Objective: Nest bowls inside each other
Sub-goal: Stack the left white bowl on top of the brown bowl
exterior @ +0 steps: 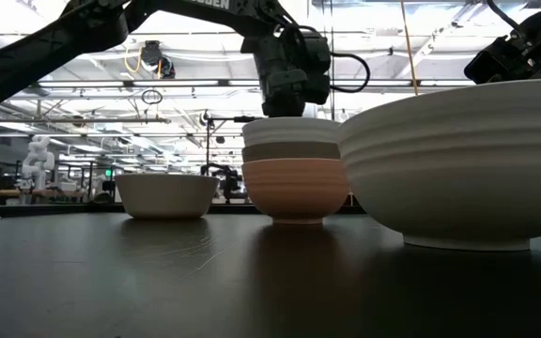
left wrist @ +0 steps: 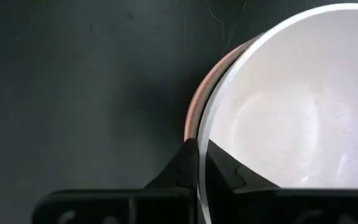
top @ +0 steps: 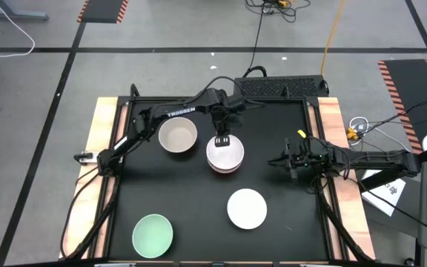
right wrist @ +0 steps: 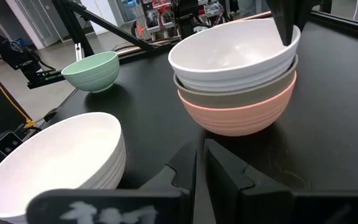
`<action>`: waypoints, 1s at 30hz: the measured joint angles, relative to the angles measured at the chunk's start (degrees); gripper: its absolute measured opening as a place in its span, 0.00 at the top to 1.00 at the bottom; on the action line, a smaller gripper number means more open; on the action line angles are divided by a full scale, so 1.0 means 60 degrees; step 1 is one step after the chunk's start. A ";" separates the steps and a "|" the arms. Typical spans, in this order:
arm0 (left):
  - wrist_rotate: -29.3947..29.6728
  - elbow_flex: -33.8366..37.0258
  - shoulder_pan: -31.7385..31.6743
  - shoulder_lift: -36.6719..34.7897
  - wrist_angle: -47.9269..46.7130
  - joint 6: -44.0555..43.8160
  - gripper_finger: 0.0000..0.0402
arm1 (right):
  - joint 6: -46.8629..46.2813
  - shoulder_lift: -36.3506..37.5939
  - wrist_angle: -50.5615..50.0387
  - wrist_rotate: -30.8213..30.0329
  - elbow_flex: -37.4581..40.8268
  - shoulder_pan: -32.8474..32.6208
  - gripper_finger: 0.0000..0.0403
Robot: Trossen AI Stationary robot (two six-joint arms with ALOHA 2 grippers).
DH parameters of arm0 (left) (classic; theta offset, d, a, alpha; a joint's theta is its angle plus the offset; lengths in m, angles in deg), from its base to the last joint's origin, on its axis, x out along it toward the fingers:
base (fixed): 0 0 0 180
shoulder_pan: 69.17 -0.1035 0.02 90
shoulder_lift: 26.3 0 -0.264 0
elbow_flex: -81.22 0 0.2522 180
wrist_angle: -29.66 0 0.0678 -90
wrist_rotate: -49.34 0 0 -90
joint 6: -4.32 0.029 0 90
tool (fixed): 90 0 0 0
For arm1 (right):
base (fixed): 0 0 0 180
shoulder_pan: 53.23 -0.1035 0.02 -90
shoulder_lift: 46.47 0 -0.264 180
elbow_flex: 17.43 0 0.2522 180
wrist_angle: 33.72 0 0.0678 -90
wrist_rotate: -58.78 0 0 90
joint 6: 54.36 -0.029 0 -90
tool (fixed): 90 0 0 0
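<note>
The black surface (top: 199, 215) sits on a wooden frame over a grey floor marked with dark lines and hazard-striped patches. Near its middle stands a stack (top: 224, 156): a white bowl (right wrist: 229, 56) nested in a grey bowl (right wrist: 241, 92), nested in a salmon bowl (right wrist: 238, 118). The left hand (top: 224, 141) is clamped shut on the white bowl's rim. A beige bowl (top: 178, 136) sits just beside the stack, a second white bowl (top: 247, 208) nearer the front, and a mint green bowl (top: 153, 234) at the front-left corner. The right hand (top: 295, 169) waits closed and empty by the right edge. Beyond the surface, a bright hall with ceiling beams shows.
</note>
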 joint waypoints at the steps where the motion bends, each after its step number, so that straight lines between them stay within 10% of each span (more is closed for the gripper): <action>1: -0.0028 0.0000 0.0004 0.0000 -0.0038 0.0039 0.98 | 0.0000 0.0000 0.0000 0.0000 0.0001 -0.0002 0.94; 30: -0.0292 0.0043 0.0452 -0.0006 0.0476 -0.0084 0.99 | -0.0106 0.0001 0.0006 0.0000 0.0002 -0.0001 0.94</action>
